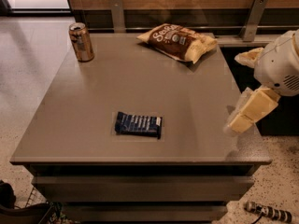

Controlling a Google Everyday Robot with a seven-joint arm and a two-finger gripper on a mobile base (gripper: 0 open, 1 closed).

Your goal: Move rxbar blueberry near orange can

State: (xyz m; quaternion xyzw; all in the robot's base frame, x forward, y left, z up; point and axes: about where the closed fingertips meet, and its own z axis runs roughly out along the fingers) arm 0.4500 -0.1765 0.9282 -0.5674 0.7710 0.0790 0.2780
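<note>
The rxbar blueberry (138,124), a flat dark navy wrapper with white lettering, lies flat near the front middle of the grey table (84,106). The orange can (81,42) stands upright at the table's far left corner, well away from the bar. My gripper (241,120), cream-coloured on a white wrist, hangs over the table's right edge, to the right of the bar and at some distance from it. It holds nothing that I can see.
A brown-and-cream chip bag (178,41) lies at the back right of the table. A wooden wall with metal brackets (117,13) runs behind the table. Speckled floor lies to the left and front, with a small object (266,212) at the lower right.
</note>
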